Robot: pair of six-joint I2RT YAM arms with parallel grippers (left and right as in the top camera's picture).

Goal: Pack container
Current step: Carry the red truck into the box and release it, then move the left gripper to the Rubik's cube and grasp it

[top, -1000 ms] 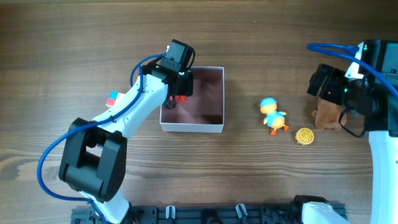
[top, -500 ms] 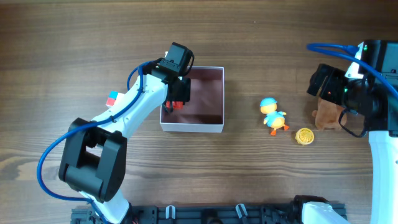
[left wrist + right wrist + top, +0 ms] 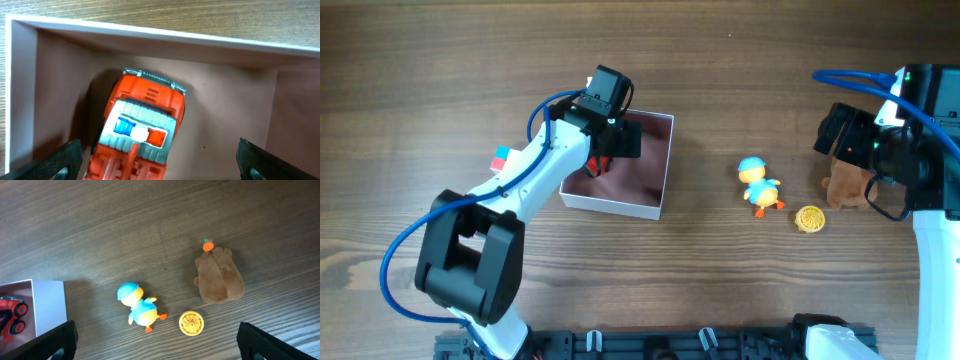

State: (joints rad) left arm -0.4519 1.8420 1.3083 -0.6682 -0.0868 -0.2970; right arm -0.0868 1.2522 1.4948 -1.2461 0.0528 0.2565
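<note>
The container (image 3: 612, 203), a square shallow box with white walls and a pink inside, sits left of centre, turned slightly askew. A red toy car (image 3: 142, 130) with a blue, white and red roof light lies on its floor by the left wall (image 3: 22, 95). My left gripper (image 3: 160, 159) hangs just above the car, jaws wide apart and touching nothing; from overhead it (image 3: 605, 150) covers the box's left part. My right gripper (image 3: 157, 339) is open and empty, high above the loose toys. The container's corner (image 3: 47, 305) shows at the left of the right wrist view.
On the wood to the right lie a yellow duck in blue cap and shirt (image 3: 758, 186) (image 3: 137, 305), a yellow ribbed disc (image 3: 810, 219) (image 3: 191, 323) and a brown plush (image 3: 845, 187) (image 3: 220, 277). A small red and blue block (image 3: 501, 157) shows beside the left arm.
My left gripper has opened and let go of the red car inside the container. The container has slid left and turned a little. The right arm has stayed still.
</note>
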